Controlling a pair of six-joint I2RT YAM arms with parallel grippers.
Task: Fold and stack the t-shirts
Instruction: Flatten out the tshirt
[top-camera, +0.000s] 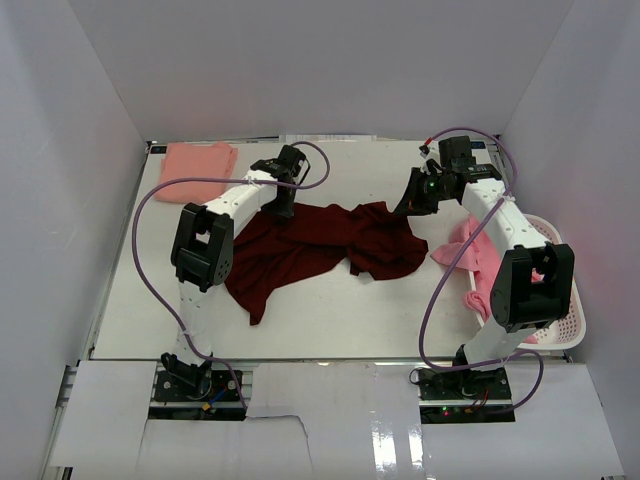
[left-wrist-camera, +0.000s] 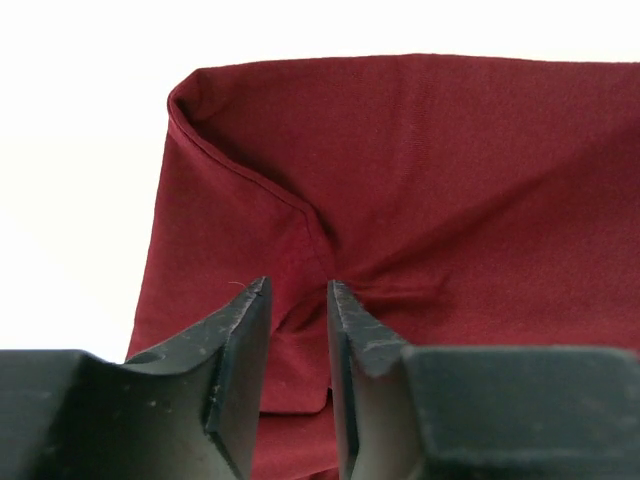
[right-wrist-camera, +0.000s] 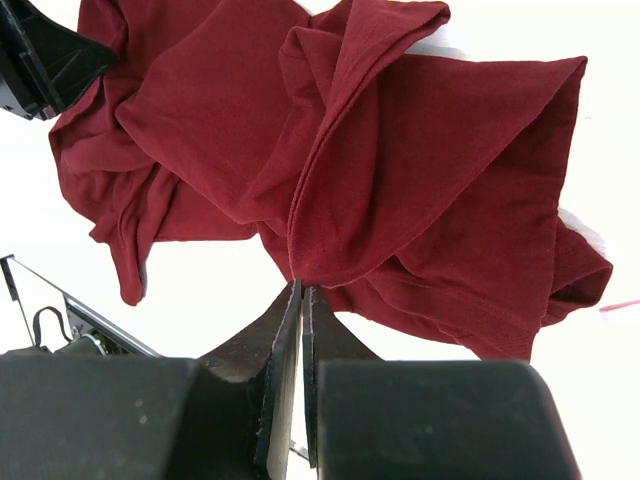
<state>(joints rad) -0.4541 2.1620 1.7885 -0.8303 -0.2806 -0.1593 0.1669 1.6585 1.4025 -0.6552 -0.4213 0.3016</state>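
A dark maroon t-shirt (top-camera: 320, 245) lies crumpled across the middle of the table. My left gripper (top-camera: 283, 207) is down at its back left edge. In the left wrist view its jaws (left-wrist-camera: 298, 285) stand partly apart astride a fold of the maroon cloth (left-wrist-camera: 450, 180), with creases running toward the gap. My right gripper (top-camera: 405, 208) is at the shirt's back right corner. Its jaws (right-wrist-camera: 302, 288) are shut on a fold of the maroon t-shirt (right-wrist-camera: 420, 160). A salmon t-shirt (top-camera: 200, 160) lies folded at the back left. Brighter pink t-shirts (top-camera: 478, 258) spill from the basket.
A white mesh basket (top-camera: 562, 330) stands at the right edge of the table, beside the right arm. White walls close in the back and both sides. Purple cables loop over both arms. The left gripper's black body (right-wrist-camera: 40, 50) shows in the right wrist view's top left corner.
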